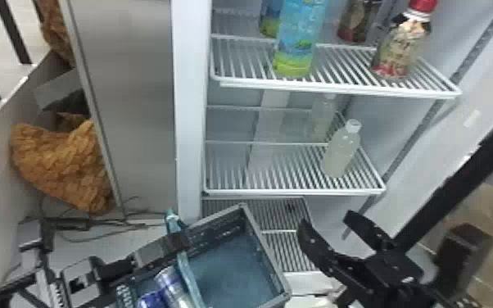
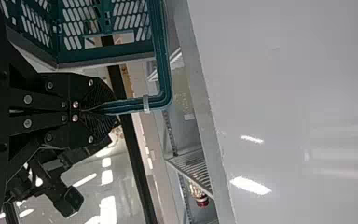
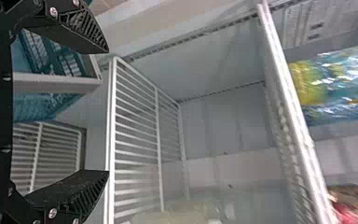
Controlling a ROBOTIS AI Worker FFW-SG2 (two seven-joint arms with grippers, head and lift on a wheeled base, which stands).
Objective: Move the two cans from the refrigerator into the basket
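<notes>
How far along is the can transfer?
Looks done: both cans, one silvery, one blue, lie in the basket. In hand: left pincer is shut on the basket's handle; right pincer is open with nothing between its fingers, at the fridge. Left: no can move that I can see; probably just pulling the right arm clear.

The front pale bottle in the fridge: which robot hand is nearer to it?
The right gripper: open, below and in front of the bottle, not touching it. The left gripper is farther off, to the bottle's left, closed on the basket handle.
</notes>
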